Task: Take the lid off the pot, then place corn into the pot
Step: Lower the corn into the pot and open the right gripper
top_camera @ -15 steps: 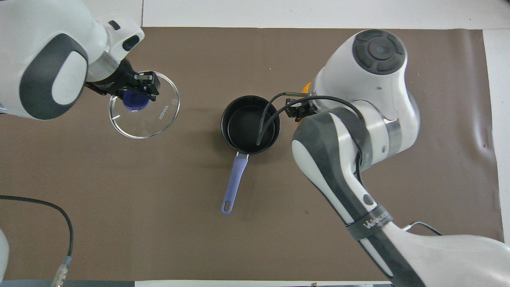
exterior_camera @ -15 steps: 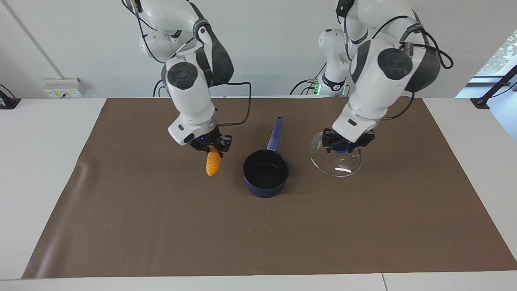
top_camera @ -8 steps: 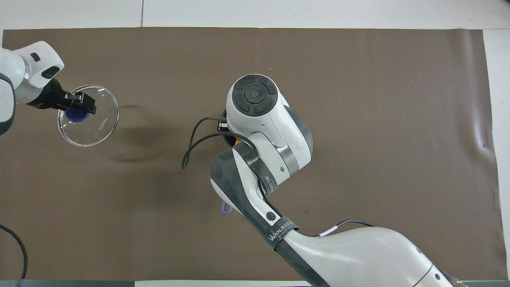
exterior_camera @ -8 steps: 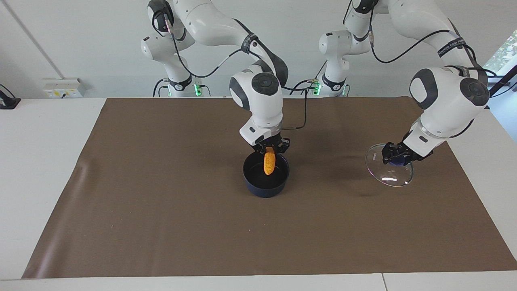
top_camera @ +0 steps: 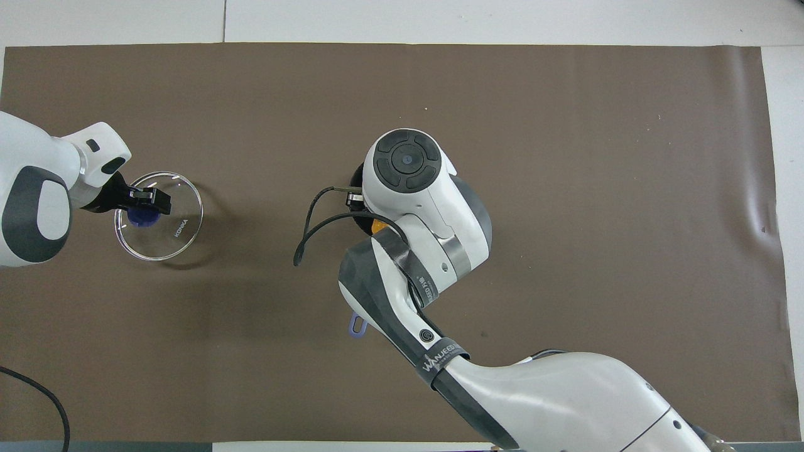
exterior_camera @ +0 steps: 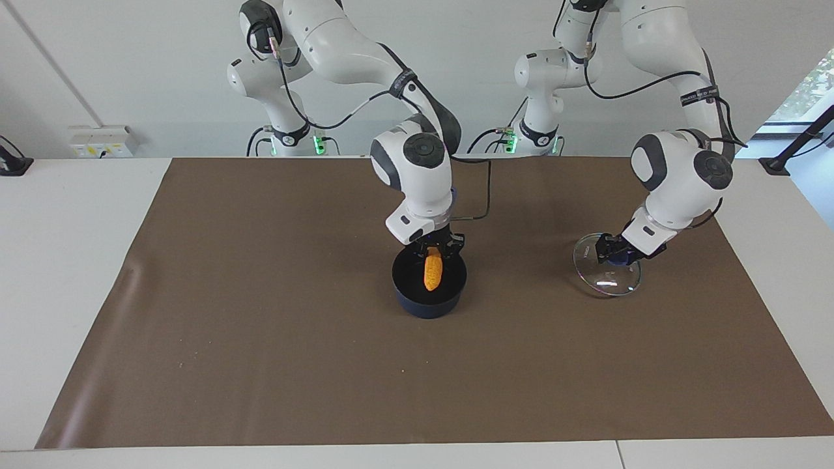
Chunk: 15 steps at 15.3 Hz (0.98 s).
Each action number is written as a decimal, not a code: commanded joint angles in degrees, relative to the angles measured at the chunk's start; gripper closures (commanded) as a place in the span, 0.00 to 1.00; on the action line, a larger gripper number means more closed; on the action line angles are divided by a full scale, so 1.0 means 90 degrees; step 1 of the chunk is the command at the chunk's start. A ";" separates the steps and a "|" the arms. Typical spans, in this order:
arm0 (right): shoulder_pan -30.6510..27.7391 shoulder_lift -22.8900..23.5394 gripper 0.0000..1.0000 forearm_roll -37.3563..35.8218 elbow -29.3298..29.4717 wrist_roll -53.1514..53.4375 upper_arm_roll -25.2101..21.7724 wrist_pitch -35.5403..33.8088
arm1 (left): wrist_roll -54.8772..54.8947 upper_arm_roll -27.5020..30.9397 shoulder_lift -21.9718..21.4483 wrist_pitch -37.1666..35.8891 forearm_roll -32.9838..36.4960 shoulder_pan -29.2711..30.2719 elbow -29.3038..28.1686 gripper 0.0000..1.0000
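The right tool (exterior_camera: 438,246) grips the yellow-orange corn cob (exterior_camera: 432,273) inside the dark navy saucepan (exterior_camera: 429,303), while the left tool (exterior_camera: 609,253) clamps the clear glass lid's (exterior_camera: 608,281) blue-purple knob toward the left arm's end of the desk (exterior_camera: 65,273).

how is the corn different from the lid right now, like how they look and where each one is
The corn is a small yellow-orange cob, hanging upright from the right claw; the lid is a wide clear glass disc, tilted, gripped by its blue knob in the left claw.
The corn hangs down inside the pot; the lid is over the brown mat, toward the left arm's end of the table.
Both are held in a shut claw.
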 commanded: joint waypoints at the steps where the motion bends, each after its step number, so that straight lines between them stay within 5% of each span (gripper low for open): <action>1: -0.0056 -0.0140 0.17 0.0012 -0.0242 0.0027 0.0035 0.0102 | -0.0021 -0.0001 -0.0336 0.0423 -0.0101 0.0008 -0.0523 1.00; 2: -0.0085 -0.0141 0.00 0.0002 -0.0232 0.0008 0.0035 0.0092 | -0.0031 -0.0001 -0.0356 0.0550 -0.0091 0.0008 -0.0621 1.00; 7: -0.0514 -0.0451 0.00 -0.0690 -0.0046 -0.0245 -0.0033 -0.0540 | -0.0051 -0.0001 -0.0356 0.0951 -0.0091 -0.0002 -0.0817 0.99; 8: -0.0680 -0.0656 0.00 -0.0749 -0.0046 -0.0585 -0.0043 -0.0930 | -0.0041 -0.0001 -0.0356 0.0951 -0.0091 -0.0002 -0.0817 0.91; 9: -0.1000 -0.0958 0.00 -0.0760 -0.0075 -0.1004 -0.0043 -0.1301 | -0.0041 -0.0001 -0.0356 0.0951 -0.0091 -0.0002 -0.0827 0.68; 11: -0.1616 -0.1447 0.00 -0.0750 -0.0095 -0.1970 -0.0033 -0.1936 | 0.0008 -0.0001 -0.0347 0.0942 -0.0072 -0.0002 -0.0769 0.00; 15: -0.2573 -0.2550 0.00 -0.0760 -0.0056 -0.3183 -0.0053 -0.3352 | -0.0002 0.0018 -0.0288 0.0825 -0.0013 -0.0002 -0.0281 0.00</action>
